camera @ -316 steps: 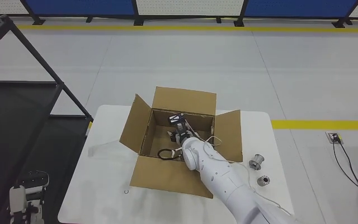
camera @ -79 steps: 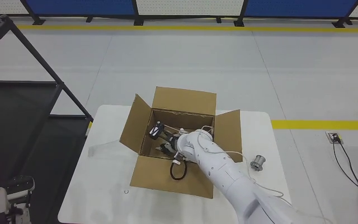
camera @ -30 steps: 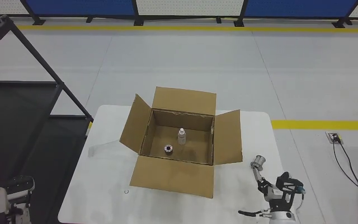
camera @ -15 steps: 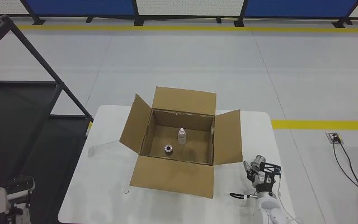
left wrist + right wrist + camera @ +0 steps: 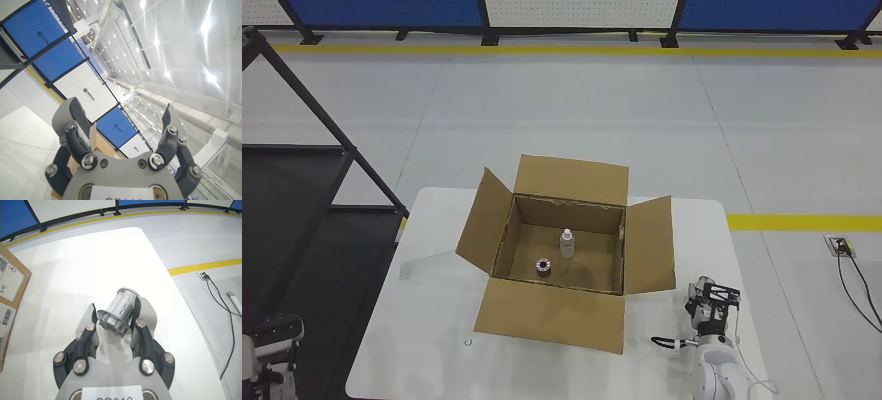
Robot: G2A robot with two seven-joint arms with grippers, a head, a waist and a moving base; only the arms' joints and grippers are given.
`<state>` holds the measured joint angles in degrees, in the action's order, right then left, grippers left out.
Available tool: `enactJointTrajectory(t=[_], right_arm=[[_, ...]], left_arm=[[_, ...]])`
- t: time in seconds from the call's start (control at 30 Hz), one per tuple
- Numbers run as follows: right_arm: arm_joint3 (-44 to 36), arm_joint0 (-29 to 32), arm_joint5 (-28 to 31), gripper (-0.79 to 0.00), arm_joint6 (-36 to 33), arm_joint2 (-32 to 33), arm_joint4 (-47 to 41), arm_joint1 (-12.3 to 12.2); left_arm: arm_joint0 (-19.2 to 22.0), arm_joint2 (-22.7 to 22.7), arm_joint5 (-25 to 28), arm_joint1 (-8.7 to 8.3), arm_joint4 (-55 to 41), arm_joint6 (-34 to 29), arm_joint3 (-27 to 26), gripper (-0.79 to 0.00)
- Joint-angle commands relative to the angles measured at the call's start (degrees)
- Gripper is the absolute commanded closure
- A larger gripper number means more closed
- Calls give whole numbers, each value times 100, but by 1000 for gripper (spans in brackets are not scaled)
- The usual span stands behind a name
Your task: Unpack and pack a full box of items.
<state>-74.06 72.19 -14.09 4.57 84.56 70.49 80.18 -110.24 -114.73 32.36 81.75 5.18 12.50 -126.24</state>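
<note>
Right of the box (image 5: pixel 552 315), the right gripper (image 5: pixel 115 309) is part-closed, its fingers touching both sides of the metal spool (image 5: pixel 122 307) between them. The left gripper (image 5: pixel 122 106) gapes wide, empty.

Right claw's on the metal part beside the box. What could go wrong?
The metal part sits tilted in the right claw, with one fingertip only at its flange rim, so it may slip.
The box flap stands in the way, so a low carry could snag.
The upright bottle inside could get toppled.
</note>
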Motion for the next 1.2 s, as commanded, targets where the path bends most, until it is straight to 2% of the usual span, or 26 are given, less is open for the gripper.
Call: enactJointTrajectory(t=[0.0,0.23,0.5,0.67,0.83,0.9,1.0,1.17], right_arm=[[-24,-3,-44,0,-3,-11,9,5],[-499,294,109,0,561,153,-376,16],[-1578,789,452,0,1228,314,-898,34],[-2499,1107,571,0,1603,246,-841,47],[-3421,1372,700,0,1876,-58,-388,58],[-3697,1406,868,0,1733,-238,-86,50],[-4016,1249,1405,0,969,-547,378,17],[-3902,458,1954,0,-516,-1237,884,29]], left_arm=[[0,0,0,0,0,0,0,-785],[0,0,0,0,0,0,0,-785],[0,0,0,0,0,0,0,-785],[0,0,0,0,0,0,0,-785],[0,0,0,0,0,0,0,-785],[0,0,0,0,0,0,0,-785],[0,0,0,0,0,0,0,-785],[0,0,0,0,0,0,0,-785]])
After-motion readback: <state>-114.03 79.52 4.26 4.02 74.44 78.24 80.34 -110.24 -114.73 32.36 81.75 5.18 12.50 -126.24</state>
